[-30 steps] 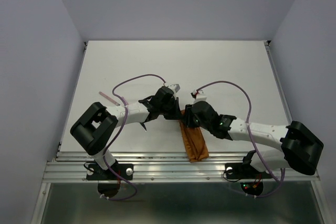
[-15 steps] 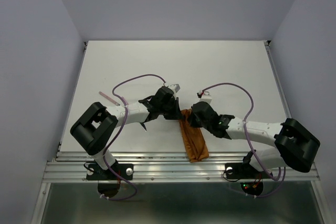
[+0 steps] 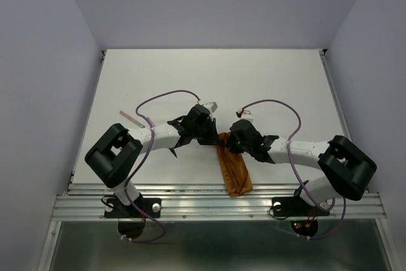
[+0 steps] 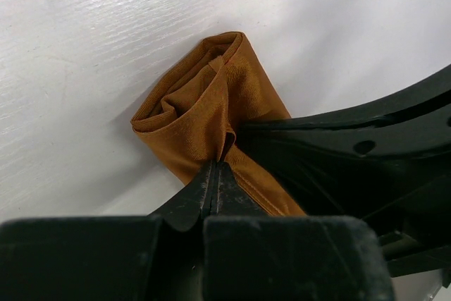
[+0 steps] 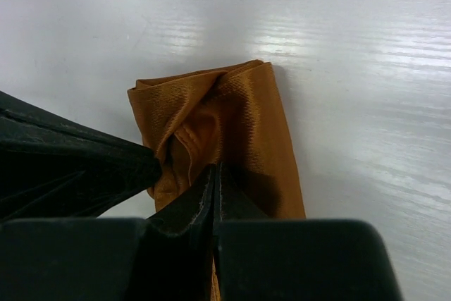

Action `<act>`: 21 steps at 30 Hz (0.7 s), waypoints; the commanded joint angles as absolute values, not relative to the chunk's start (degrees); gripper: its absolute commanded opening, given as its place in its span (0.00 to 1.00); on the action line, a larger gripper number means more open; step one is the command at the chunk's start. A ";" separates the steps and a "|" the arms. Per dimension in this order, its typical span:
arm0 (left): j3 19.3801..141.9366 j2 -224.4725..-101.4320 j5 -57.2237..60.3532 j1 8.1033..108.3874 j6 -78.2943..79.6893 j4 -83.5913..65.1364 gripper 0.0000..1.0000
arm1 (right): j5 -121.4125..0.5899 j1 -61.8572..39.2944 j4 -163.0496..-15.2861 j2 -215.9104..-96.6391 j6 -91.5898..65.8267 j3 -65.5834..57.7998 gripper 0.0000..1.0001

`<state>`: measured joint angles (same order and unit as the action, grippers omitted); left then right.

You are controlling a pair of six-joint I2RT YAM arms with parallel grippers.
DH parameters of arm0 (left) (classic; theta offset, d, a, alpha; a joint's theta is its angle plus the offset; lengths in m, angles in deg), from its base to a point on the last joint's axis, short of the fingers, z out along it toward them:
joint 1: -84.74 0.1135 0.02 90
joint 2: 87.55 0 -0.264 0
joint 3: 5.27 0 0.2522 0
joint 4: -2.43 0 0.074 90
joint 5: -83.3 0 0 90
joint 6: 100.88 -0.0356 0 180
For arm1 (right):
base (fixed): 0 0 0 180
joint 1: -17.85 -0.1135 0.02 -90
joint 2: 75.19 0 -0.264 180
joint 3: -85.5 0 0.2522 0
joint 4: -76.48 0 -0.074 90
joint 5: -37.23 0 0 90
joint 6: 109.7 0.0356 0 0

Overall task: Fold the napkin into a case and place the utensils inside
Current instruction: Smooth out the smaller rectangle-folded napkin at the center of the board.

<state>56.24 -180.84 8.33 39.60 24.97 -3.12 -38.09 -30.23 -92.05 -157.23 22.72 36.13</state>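
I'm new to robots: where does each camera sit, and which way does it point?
Top external: fixed above and behind the bases, looking down at the table, left arm, right arm and napkin.
Left wrist: on the left arm, looking along the left fingers pinching the napkin.
Right wrist: likewise, along the right fingers.
Both wrist views share the napkin's bunched end.

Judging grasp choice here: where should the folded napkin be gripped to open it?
Probably the far end of the napkin, where layers gape: left pincer from the left, right pincer from the right, each on one loose lip. Elsewhere it lies flat.
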 commanded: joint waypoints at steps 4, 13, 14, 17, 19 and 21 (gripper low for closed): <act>57.97 -179.74 9.48 39.57 24.01 -3.16 0.00 | -43.10 -30.23 -97.49 -160.27 20.38 32.63 0.01; 57.80 -179.74 9.83 39.57 23.92 -3.25 0.00 | -45.30 -30.23 -101.80 -162.11 20.38 31.75 0.01; 57.80 -179.66 9.83 39.57 23.84 -3.25 0.00 | -45.47 -30.23 -102.15 -162.99 20.29 31.40 0.01; 57.71 -179.48 9.83 39.57 23.83 -3.25 0.00 | -45.74 -30.23 -102.59 -165.10 20.47 30.79 0.01; 57.80 -179.30 9.91 39.57 23.75 -3.25 0.00 | -45.30 -30.23 -103.03 -166.07 20.73 30.79 0.01; 57.71 -179.30 10.09 39.57 23.75 -3.25 0.00 | -45.04 -30.23 -103.82 -167.38 21.00 30.70 0.01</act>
<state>56.24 -180.84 8.53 39.64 24.60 -3.69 -44.83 -30.23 -98.93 -165.80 21.06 32.87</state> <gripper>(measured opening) 0.022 0.015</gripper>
